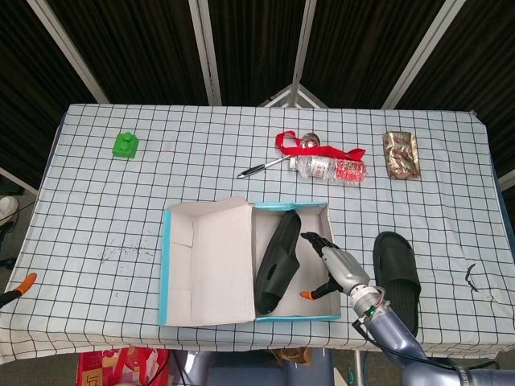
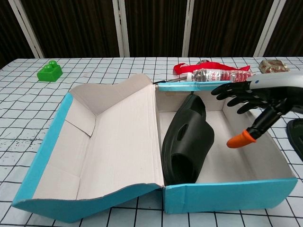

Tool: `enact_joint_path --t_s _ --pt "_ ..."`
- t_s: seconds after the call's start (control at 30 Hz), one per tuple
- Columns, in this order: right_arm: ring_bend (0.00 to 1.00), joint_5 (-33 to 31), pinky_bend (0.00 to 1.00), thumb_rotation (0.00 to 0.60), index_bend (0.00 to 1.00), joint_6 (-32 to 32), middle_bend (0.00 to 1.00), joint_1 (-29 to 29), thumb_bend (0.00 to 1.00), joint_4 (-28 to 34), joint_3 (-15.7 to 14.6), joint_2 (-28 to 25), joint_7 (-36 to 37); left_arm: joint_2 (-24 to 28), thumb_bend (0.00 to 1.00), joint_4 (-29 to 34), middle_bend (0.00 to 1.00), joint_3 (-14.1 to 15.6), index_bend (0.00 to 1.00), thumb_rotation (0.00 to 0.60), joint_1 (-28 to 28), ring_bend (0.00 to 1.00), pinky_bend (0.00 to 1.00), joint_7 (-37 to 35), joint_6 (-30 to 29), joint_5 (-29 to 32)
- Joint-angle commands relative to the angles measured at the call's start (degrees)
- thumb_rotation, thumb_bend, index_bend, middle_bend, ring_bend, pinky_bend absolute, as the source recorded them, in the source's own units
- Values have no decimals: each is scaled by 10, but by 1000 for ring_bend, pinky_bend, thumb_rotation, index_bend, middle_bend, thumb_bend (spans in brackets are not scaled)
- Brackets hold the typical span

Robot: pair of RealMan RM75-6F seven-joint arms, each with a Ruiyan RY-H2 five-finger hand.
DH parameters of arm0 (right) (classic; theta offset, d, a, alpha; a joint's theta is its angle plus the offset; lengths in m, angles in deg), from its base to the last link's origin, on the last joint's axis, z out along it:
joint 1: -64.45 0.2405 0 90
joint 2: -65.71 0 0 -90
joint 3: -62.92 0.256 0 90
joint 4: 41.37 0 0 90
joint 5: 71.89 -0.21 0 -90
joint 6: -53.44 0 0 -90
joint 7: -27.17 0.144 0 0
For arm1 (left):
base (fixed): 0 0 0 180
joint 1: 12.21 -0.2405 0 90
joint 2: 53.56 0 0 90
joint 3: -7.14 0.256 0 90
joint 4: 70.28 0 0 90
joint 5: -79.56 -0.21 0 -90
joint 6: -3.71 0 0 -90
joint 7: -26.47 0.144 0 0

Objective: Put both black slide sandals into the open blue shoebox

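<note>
One black slide sandal (image 1: 278, 261) (image 2: 187, 142) lies on its side inside the open blue shoebox (image 1: 165, 265) (image 2: 227, 195), against the lid-side wall. The other black sandal (image 1: 396, 281) (image 2: 297, 137) lies flat on the table right of the box. My right hand (image 1: 330, 269) (image 2: 251, 104) hovers over the box's right half with its fingers spread, holding nothing and clear of the boxed sandal. Of my left hand only an orange fingertip (image 1: 26, 281) shows at the table's left edge.
The box lid lies open to the left. At the back stand a green block (image 1: 125, 145) (image 2: 49, 72), a ladle (image 1: 259, 169), a red ribbon (image 1: 302, 145), a plastic bottle (image 1: 331, 169) (image 2: 218, 76) and a snack packet (image 1: 401, 154) (image 2: 272, 66).
</note>
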Motion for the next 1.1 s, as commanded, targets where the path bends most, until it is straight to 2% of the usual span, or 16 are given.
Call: enact_joint_path --t_s 0.03,0.13,0.23,0.37,0.57,0.7,0.9,1.1 --pt "35 -3 90 600 0 53 0 -14 0 56 23 -106 63 0 76 0 0 -1 141 600 -1 0 99 0 -3 -1" --pt "34 43 90 600 0 40 0 -44 0 63 35 -165 92 -1 77 -1 0 -3 136 600 -2 0 99 -2 -9 -2" --pt "35 83 90 600 0 9 0 -69 0 50 27 -196 88 -4 77 -5 0 -5 133 600 -3 0 99 -5 -15 -5" --pt "34 113 90 600 0 -17 0 -92 0 14 -3 -219 63 -6 77 -9 0 -6 133 600 -2 0 99 -6 -13 -3" --pt "34 164 90 600 0 -26 0 -115 0 -71 -53 -211 22 -12 77 -12 0 -5 132 600 1 0 99 0 -9 -5" --pt "34 173 90 600 0 4 0 -119 0 -117 -72 -209 28 -16 77 -19 0 -7 132 600 3 0 99 3 -11 -8" --pt "35 176 90 600 0 86 0 -104 0 -175 -91 -229 45 -20 77 -29 0 -13 132 600 6 0 99 -19 -14 -3" --pt "34 173 90 600 0 153 0 -87 0 -212 -88 -236 84 -27 77 -32 0 -13 131 600 10 0 99 -11 -5 0"
